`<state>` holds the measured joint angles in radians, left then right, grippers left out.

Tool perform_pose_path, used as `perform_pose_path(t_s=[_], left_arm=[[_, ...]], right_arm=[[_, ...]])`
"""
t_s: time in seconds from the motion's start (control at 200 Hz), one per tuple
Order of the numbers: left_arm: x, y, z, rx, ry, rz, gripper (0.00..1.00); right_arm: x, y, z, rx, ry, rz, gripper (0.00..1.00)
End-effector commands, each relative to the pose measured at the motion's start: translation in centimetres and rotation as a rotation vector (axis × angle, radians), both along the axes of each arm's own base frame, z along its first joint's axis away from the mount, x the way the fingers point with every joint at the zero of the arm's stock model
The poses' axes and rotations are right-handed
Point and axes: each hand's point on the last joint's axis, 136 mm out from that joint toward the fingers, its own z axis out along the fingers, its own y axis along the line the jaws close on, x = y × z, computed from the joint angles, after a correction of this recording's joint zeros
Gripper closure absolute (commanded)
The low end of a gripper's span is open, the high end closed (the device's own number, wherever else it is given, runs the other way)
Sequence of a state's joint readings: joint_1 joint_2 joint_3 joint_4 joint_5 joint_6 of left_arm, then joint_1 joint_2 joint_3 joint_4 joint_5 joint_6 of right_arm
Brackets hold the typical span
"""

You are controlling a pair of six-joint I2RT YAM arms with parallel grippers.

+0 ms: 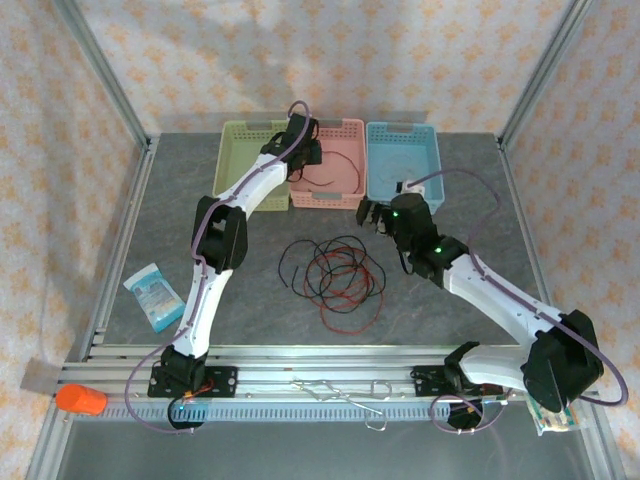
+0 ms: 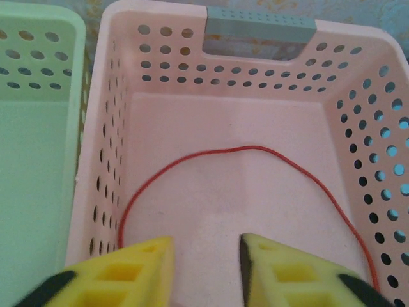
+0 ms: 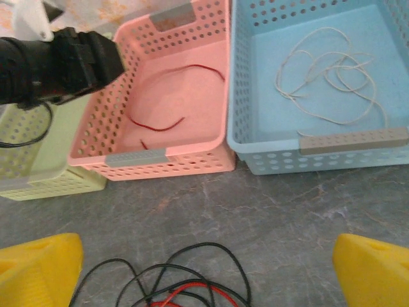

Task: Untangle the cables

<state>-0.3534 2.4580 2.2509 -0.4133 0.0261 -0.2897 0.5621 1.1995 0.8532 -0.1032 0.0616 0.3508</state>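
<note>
Above pink basket [image 2: 108,96], left gripper [image 2: 208,246] open over red cable [image 2: 255,148], apparently sorted by colour; right gripper [image 3: 204,268] spread wide toward tangle [image 1: 335,270].

No text is legible; print on the blue packet [image 1: 155,296] is too small.

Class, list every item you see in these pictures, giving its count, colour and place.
green basket: one, green, far edge, left of row.
pink basket: one, pink, middle of row.
blue basket: one, blue, right of row.
red cable: one, red, inside pink basket.
white cable: one, white, looped inside blue basket.
tangled cables: several, black and red, table centre.
packet: one, pale blue, table's left side.
orange object: one, orange, near-left rail.
table: one, grey.
left gripper: one, yellow fingers, open over pink basket.
right gripper: one, yellow fingers, open near tangle.
</note>
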Motion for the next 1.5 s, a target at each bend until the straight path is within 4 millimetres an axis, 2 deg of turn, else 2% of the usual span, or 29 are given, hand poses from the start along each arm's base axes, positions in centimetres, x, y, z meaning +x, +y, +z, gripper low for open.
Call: perform_pose_path(t_s=[0.0, 0.08, 0.16, 0.195, 0.265, 0.34, 0.355, 0.375, 0.526, 0.681, 0.816, 0.916, 1.011, 1.161, 1.267, 1.492], left_arm=[[-0.6, -0.5, 5.6, -0.017, -0.074, -0.044, 0.55], [-1.6, -0.7, 7.4, -0.017, -0.099, -0.058, 0.46], [-3.1, -0.9, 9.2, -0.013, -0.125, -0.073, 0.45], [-4.0, -1.1, 10.1, -0.014, -0.141, -0.082, 0.45], [-6.4, -1.4, 11.1, -0.021, -0.166, -0.099, 0.45], [-9.5, -1.7, 11.3, -0.041, -0.197, -0.109, 0.45], [-10.1, -1.8, 10.8, -0.043, -0.194, -0.112, 0.45], [-11.1, -1.7, 11.9, -0.053, -0.216, -0.114, 0.45], [-16.7, -1.4, 10.5, -0.078, -0.204, -0.104, 0.46], [-22.3, -1.1, 6.5, -0.108, -0.137, -0.097, 0.45], [-25.8, -0.6, 3.0, -0.103, -0.06, -0.093, 0.46], [-27.5, -0.7, 1.2, -0.161, -0.017, -0.104, 0.49], [-28.3, -1.3, -0.2, -0.216, 0.027, -0.117, 0.55], [-28.9, -2.6, -3.0, -0.257, 0.108, -0.16, 0.57], [-28.9, -3.6, -3.9, -0.291, 0.128, -0.184, 0.57], [-28.4, -4.7, -5.8, -0.292, 0.178, -0.205, 0.51]], right_arm=[[0.0, 0.5, 1.4, 0.022, -0.032, 0.027, 0.0], [0.0, 0.2, 1.4, 0.002, -0.025, 0.023, 0.0], [0.0, 0.1, 1.8, -0.008, -0.026, 0.016, 0.0], [0.1, -0.2, 1.9, -0.015, -0.016, 0.001, 0.03], [0.3, -0.6, 1.1, -0.052, 0.03, -0.038, 0.11], [0.2, -0.6, 0.0, -0.073, 0.071, -0.043, 0.13], [0.1, -0.5, -0.2, -0.071, 0.078, -0.044, 0.13], [0.0, -0.5, -0.4, -0.066, 0.087, -0.045, 0.14], [-1.2, -0.2, -2.4, -0.027, 0.169, -0.062, 0.2], [-3.2, -0.5, -5.0, -0.078, 0.286, -0.116, 0.26], [-4.9, -0.5, -7.4, -0.077, 0.391, -0.142, 0.3], [-5.9, -0.1, -8.9, -0.044, 0.449, -0.144, 0.33], [-6.3, 0.9, -9.3, -0.003, 0.469, -0.111, 0.35], [-6.9, 4.5, -8.8, 0.031, 0.458, 0.007, 0.35], [-7.4, 6.3, -9.4, 0.041, 0.461, 0.036, 0.35], [-7.4, 6.6, -11.0, 0.037, 0.485, -0.012, 0.39]])
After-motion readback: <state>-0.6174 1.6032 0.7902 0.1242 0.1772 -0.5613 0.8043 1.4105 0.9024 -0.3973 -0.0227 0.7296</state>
